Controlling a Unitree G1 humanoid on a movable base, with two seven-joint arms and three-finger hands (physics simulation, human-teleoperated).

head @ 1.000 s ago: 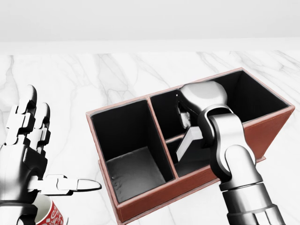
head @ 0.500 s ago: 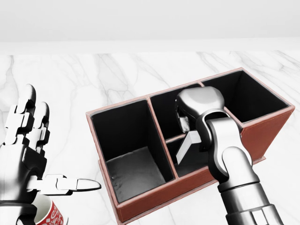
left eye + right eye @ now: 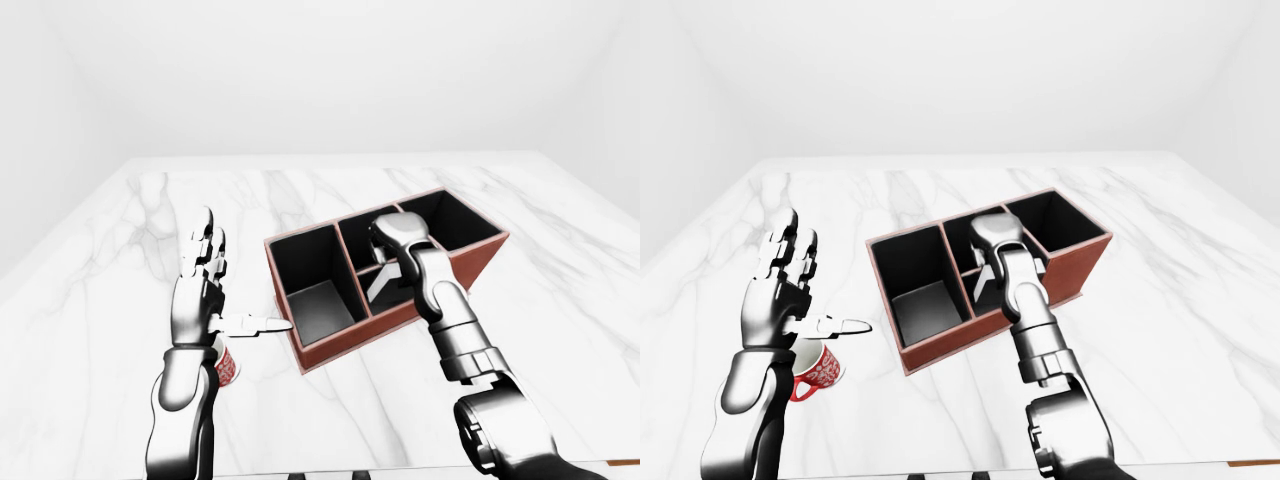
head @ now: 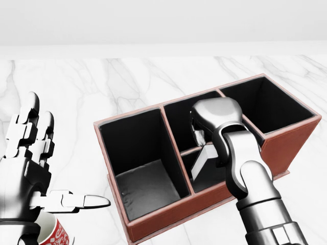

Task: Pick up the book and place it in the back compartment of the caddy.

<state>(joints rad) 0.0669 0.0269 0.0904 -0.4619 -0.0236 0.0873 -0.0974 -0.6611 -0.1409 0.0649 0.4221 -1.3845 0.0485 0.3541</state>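
Reaching into the caddy [image 4: 286, 143], right hand [image 4: 204, 133] grips the book [image 4: 203, 159]

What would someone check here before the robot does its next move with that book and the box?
1. Right robot hand over the caddy: ok.
2. Book in the back compartment: not ok, it leans in the middle section's nearer pocket.
3. Grip on the book: ok, though the fingers are mostly hidden.
4. Left robot hand open, clear of the caddy: ok.
5. Red mug apart from the caddy: ok.
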